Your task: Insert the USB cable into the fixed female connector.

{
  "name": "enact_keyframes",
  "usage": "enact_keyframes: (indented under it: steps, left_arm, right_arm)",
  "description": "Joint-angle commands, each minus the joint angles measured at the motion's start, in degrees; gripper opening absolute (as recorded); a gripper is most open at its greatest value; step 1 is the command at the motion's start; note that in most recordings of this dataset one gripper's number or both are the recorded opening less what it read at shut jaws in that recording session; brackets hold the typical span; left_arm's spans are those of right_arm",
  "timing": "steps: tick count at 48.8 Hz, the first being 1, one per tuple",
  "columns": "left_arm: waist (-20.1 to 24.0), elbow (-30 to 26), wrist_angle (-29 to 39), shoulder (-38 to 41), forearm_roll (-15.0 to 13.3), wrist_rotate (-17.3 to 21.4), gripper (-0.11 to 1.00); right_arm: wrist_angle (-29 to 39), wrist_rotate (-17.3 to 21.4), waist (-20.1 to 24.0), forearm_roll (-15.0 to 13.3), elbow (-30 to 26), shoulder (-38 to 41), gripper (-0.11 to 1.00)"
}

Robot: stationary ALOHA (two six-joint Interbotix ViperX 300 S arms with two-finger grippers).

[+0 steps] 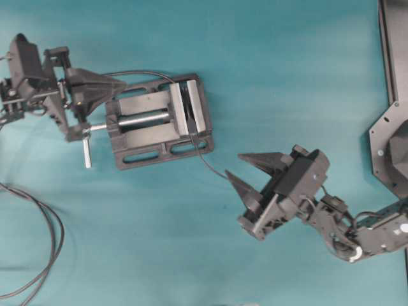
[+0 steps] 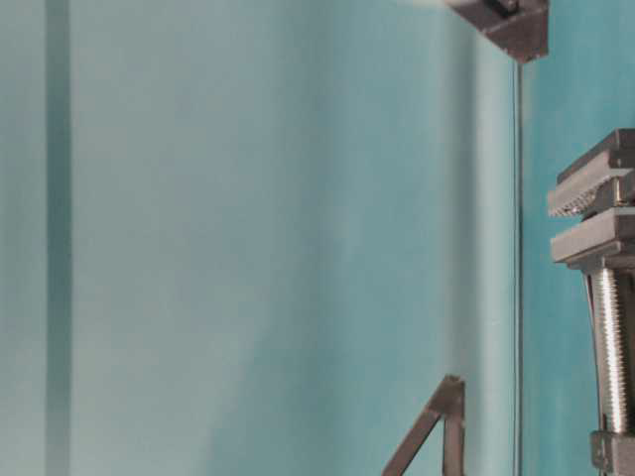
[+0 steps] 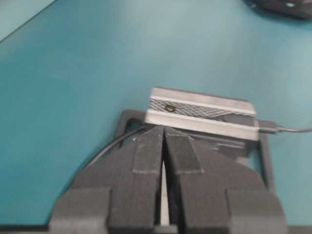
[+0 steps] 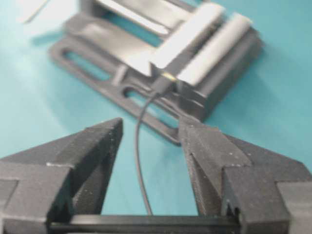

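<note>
The USB cable [image 1: 210,160] is a thin black wire running from the vise [image 1: 143,150] down-right to my right gripper [image 1: 234,165]. In the right wrist view the cable [image 4: 137,146] lies between the open fingers, touching neither. Its plug [image 4: 161,87] meets the fixed female connector [image 4: 169,77] clamped between the vise jaws; blur hides how deep it sits. The plug [image 3: 267,127] also shows at the jaws' end in the left wrist view. My left gripper [image 1: 123,83] is shut with nothing in it, over the vise's screw end. The connector's own thin wire [image 3: 109,148] passes beside it.
The vise's silver screw [image 1: 143,119] and crank handle [image 1: 86,152] stick out to the left. Thick paired black cords [image 1: 54,239] loop at the lower left. A dark frame [image 1: 390,127] stands along the right edge. The vise jaws [image 2: 595,213] show at table level.
</note>
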Motion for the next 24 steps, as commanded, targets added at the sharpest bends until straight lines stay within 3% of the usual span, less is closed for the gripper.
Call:
enact_keyframes:
  steps: [1,14,24]
  left_arm:
    - [-1.4,0.7,-0.4,-2.4,0.3,0.8,0.02]
    - [-5.2,2.9,-0.4,-6.3,0.3,0.7,0.02]
    - [-7.0,4.3,-0.4,-9.4,0.3,0.6,0.02]
  right_arm:
    - [2.3,0.0,0.4,-2.9,2.0,-4.9,0.6]
    - [16.0,-0.3,0.4,-8.7,11.4,-19.2,0.62]
    - [22.6,-0.4,0.4,-14.2,18.4,-29.4,0.62]
